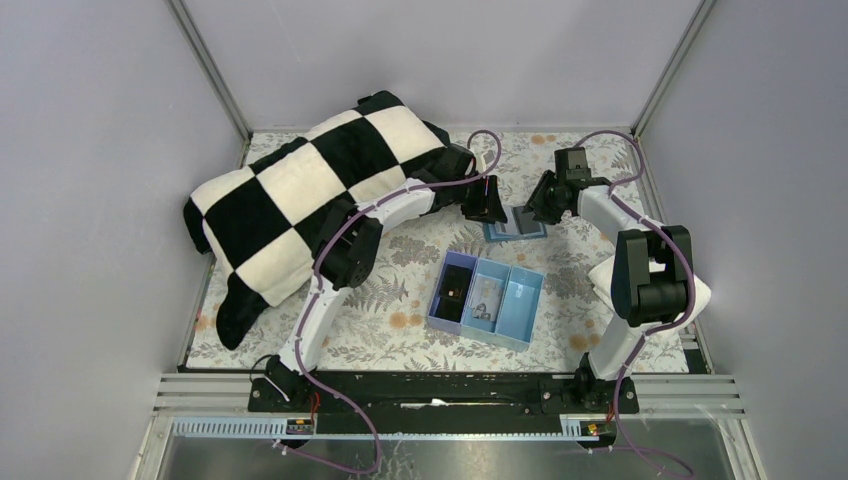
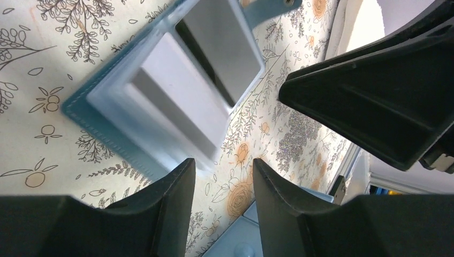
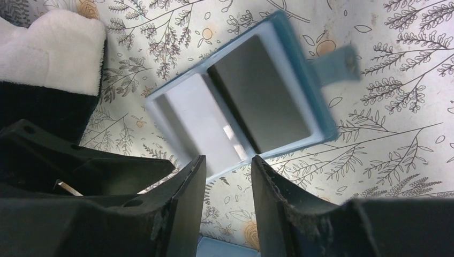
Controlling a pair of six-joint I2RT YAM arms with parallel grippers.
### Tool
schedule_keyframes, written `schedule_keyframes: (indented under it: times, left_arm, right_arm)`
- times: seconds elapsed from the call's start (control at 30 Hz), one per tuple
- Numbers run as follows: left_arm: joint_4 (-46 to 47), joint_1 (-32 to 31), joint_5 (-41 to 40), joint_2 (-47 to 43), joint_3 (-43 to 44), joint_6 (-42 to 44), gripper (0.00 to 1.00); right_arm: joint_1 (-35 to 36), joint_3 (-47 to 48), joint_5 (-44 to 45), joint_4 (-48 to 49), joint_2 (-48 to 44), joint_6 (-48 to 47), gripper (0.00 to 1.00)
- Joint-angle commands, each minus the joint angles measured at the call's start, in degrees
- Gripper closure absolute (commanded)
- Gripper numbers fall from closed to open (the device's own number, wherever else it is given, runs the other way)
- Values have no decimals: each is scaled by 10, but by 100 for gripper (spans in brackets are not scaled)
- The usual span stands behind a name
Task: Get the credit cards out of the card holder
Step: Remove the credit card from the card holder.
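Blue-teal card holder (image 1: 515, 230) open flat near the middle of the table's (image 1: 400, 335) far edge, long axis along that edge, a white credit card with a grey stripe in one pocket, a dark grey one in the other. Sits between left gripper (image 1: 488, 208) and right gripper (image 1: 545, 205), about equally near, just beyond each pair of parted, empty fingers; probably calls for pinning one side, drawing from the other

Floral table (image 1: 400, 262) bears card holder (image 1: 503, 234), blue tray (image 1: 524, 300) and checkered blanket (image 1: 310, 190).

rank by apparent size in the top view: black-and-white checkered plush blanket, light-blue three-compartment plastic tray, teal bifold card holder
1. checkered blanket
2. three-compartment tray
3. card holder, partly covered, still clearly smallest
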Motion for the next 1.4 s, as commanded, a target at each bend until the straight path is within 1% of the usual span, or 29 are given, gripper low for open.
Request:
schedule_keyframes:
  times: [0.0, 0.1, 0.17, 0.2, 0.3, 0.33, 0.37, 0.43, 0.5, 0.57, 0.8, 0.87, 1.0, 1.17, 1.37]
  left_arm:
    - [35, -3, 13, -4, 16, -8, 52]
    - [39, -3, 13, -1, 21, -12, 52]
    - [45, -3, 11, -3, 23, -16, 55]
    - [50, -3, 9, -5, 21, -18, 59]
    - [53, -2, -11, -16, 14, -16, 83]
    - [53, 0, -20, -23, 7, -13, 88]
    - [54, 1, -27, -31, -1, -10, 89]
    - [58, 5, -45, -47, -21, -6, 89]
    - [65, 12, -56, -62, -42, -11, 89]
    - [65, 16, -63, -69, -52, -12, 87]
    - [21, 17, -86, -58, -46, 6, 78]
    - [16, 17, -94, -56, -47, 8, 77]
    - [14, 18, -99, -55, -49, 9, 75]
    - [11, 22, -103, -59, -49, 10, 73]
    - [8, 30, -106, -68, -51, 16, 72]
  right_arm:
    - [-1, -2, -17, 14, -13, 1, 56]
    - [-1, -2, -16, 12, -13, 1, 56]
    - [-2, -2, -17, 10, -13, -1, 55]
    - [-2, -2, -18, 10, -13, -1, 55]
    - [-3, 1, -31, 10, -6, -13, 54]
    - [-3, 9, -38, 3, 3, -22, 53]
    - [-3, 23, -42, -10, 14, -31, 53]
    - [-3, 43, -43, -25, 34, -45, 53]
    - [-3, 62, -41, -31, 55, -50, 56]
    - [-3, 80, -44, -33, 79, -51, 56]
    - [-3, 120, -46, -40, 141, -59, 56]
    - [-3, 124, -49, -47, 152, -63, 56]
    - [-3, 103, -65, -35, 156, -53, 57]
    - [0, 47, -109, 8, 133, -21, 58]
    - [17, 1, -122, 39, 112, 25, 60]
